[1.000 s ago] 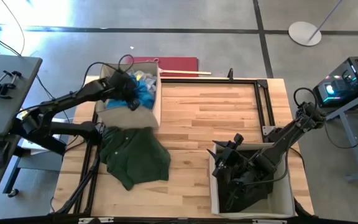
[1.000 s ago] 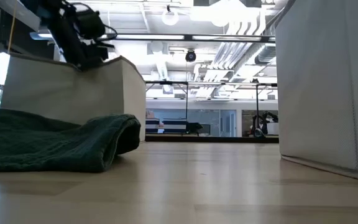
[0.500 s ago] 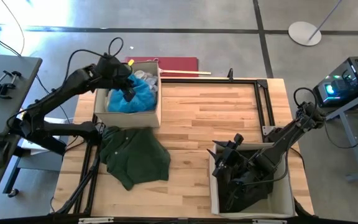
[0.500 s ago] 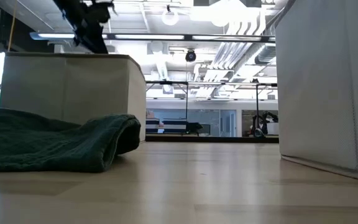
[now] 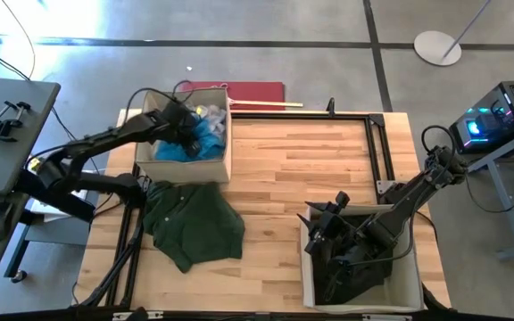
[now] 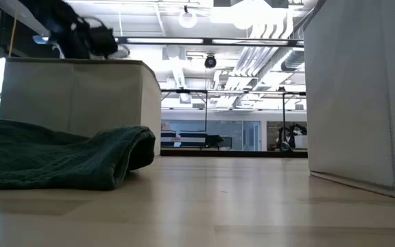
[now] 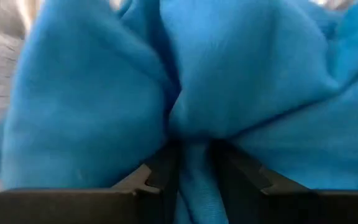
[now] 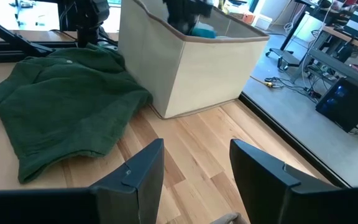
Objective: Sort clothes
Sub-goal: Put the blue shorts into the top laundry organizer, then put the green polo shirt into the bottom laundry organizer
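Gripping a fold of the bright blue garment (image 7: 229, 81), the left gripper (image 5: 186, 134) sits inside the far-left box (image 5: 227, 143). Right gripper (image 8: 194, 171) waits with fingers parted over the near-right box (image 5: 407, 290), well apart.

I see a bright blue garment (image 7: 229, 81) with no pattern, pinched between the dark fingers (image 7: 160, 174) of the left gripper (image 5: 188, 135). It lies in a beige fabric box (image 5: 224, 147) at 10 o'clock on the table (image 5: 310, 169), which is pale wood in plank strips. A pale grey-white cloth (image 5: 205, 111) shows beside the blue. At 8 o'clock I see a plain dark green garment (image 5: 192, 223). At 5 o'clock a second beige box (image 5: 406, 276) holds black fabric (image 5: 355, 272), under the black right gripper (image 5: 324, 234). A red mat (image 5: 257, 92) lies at 12 o'clock on the grey floor (image 5: 310, 22).
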Tool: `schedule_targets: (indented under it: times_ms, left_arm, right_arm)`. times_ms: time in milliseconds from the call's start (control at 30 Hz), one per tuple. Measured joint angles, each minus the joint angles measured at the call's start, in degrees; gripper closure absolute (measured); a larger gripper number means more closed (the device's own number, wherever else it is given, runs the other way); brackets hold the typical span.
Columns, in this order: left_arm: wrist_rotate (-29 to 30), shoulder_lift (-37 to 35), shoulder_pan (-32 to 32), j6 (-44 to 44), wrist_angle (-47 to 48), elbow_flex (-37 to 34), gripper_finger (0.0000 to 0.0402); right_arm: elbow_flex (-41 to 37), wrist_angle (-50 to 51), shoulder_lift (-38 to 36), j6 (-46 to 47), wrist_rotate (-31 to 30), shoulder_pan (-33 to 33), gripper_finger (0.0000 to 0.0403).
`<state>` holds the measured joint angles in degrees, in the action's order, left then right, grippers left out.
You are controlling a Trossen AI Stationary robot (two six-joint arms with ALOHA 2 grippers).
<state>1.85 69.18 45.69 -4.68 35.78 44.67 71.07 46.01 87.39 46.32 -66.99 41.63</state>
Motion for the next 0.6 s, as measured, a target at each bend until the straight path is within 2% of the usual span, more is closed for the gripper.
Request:
schedule_targets:
  times_ms: [100,200,600]
  left_arm:
    - [-0.1,2.1,1.1,0.0,-0.8,-0.8,0.0310]
    - [-0.5,1.5,1.1,0.6,1.6,1.2,0.0310]
    - [-1.6,-11.7,-6.0,3.7,17.1,19.2,0.0310]
  right_arm:
    - [0.0,0.0,0.0,-0.1,0.0,0.0,0.0231]
    - [0.0,0.0,0.0,-0.2,0.0,-0.1,0.0231]
    - [0.0,0.0,0.0,0.1,0.0,-0.3,0.0231]
